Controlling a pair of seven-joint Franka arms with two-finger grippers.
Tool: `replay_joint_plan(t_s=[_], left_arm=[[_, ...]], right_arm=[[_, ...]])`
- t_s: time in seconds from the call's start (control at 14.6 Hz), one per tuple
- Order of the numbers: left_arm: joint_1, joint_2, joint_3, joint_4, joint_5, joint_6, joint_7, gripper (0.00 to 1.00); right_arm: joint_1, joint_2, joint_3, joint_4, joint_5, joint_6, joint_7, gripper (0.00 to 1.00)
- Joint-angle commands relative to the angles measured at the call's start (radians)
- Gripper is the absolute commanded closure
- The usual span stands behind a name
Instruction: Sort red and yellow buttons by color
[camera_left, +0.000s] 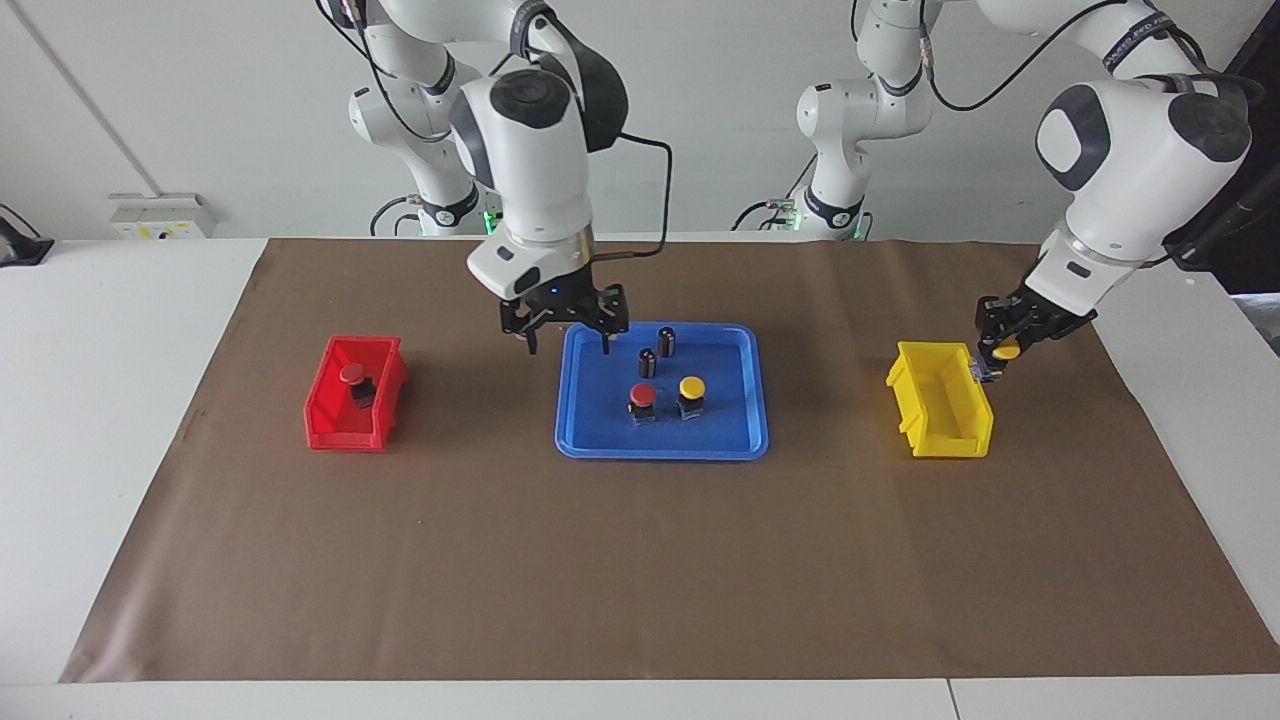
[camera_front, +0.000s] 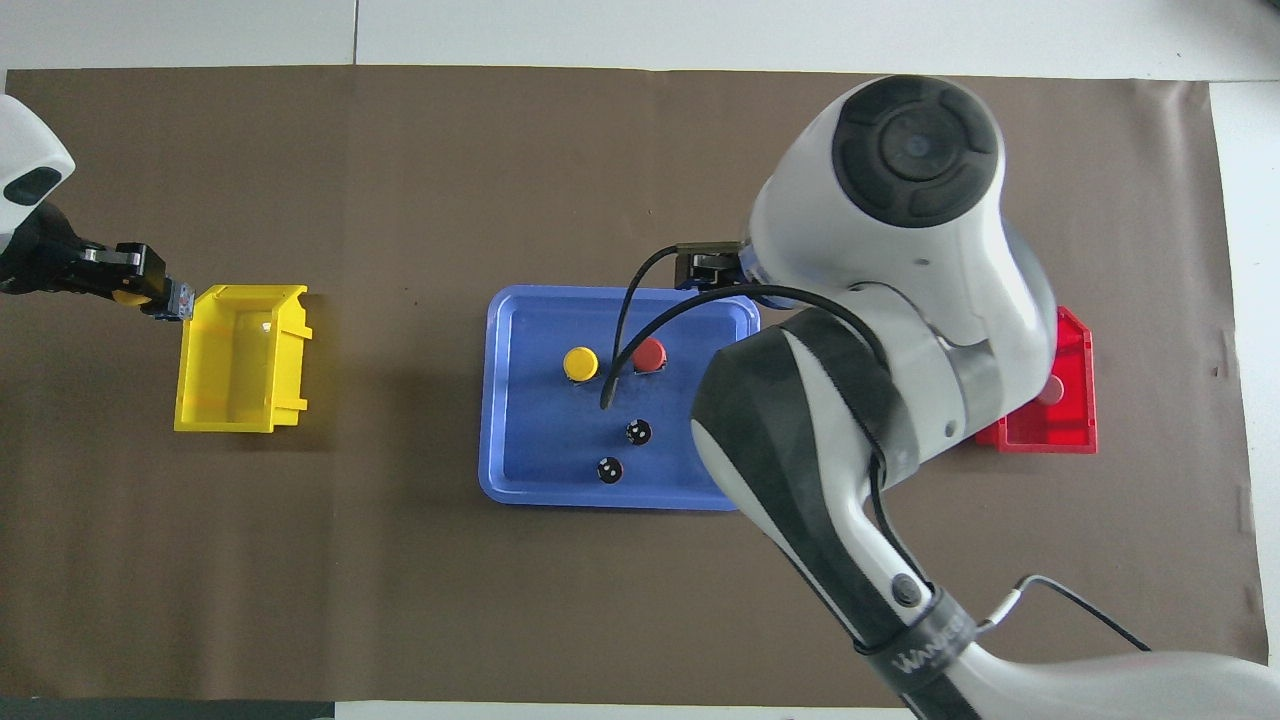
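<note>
My left gripper (camera_left: 1000, 348) (camera_front: 150, 292) is shut on a yellow button (camera_left: 1006, 350) (camera_front: 128, 296), held in the air just outside the outer rim of the yellow bin (camera_left: 950, 443) (camera_front: 240, 355). My right gripper (camera_left: 567, 348) hangs open and holds nothing, over the blue tray's (camera_left: 660, 452) (camera_front: 620, 293) edge toward the right arm's end. On the tray stand a red button (camera_left: 642, 395) (camera_front: 649, 353) and a second yellow button (camera_left: 691, 387) (camera_front: 580, 362) side by side. Another red button (camera_left: 352, 373) lies in the red bin (camera_left: 345, 435).
Two dark capless cylinders (camera_left: 648, 362) (camera_left: 666, 341) stand on the tray, nearer to the robots than the buttons. The yellow bin holds nothing. In the overhead view the right arm covers most of the red bin (camera_front: 1075, 400). Brown paper covers the table.
</note>
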Motion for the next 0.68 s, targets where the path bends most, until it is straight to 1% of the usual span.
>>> replay_joint_plan(t_s=[0.0,0.07,0.21,0.34,0.41,0.55,0.62], left_arm=[[0.000,-0.047,-0.012,-0.190,0.003,0.161,0.024,0.99],[0.022,-0.059,-0.012,-0.233,0.003,0.199,0.054,0.99],[0.029,-0.074,-0.012,-0.275,0.003,0.211,0.062,0.99],[0.027,-0.094,-0.013,-0.345,0.003,0.226,0.062,0.98],[0.027,-0.104,-0.013,-0.388,0.003,0.268,0.062,0.98],[0.018,-0.119,-0.013,-0.462,0.003,0.333,0.061,0.98],[0.017,-0.119,-0.013,-0.468,0.003,0.342,0.062,0.98]], right_arm=[[0.057,0.113,-0.004,0.019,-0.080,0.109,0.081,0.00],[0.059,0.118,-0.002,-0.022,-0.084,0.150,0.106,0.00],[0.074,0.130,-0.002,-0.051,-0.084,0.176,0.129,0.00],[0.070,0.127,-0.002,-0.108,-0.081,0.235,0.132,0.00],[0.068,0.118,-0.002,-0.143,-0.079,0.262,0.132,0.01],[0.074,0.106,-0.002,-0.168,-0.077,0.269,0.136,0.09],[0.077,0.103,0.000,-0.180,-0.077,0.269,0.150,0.11]])
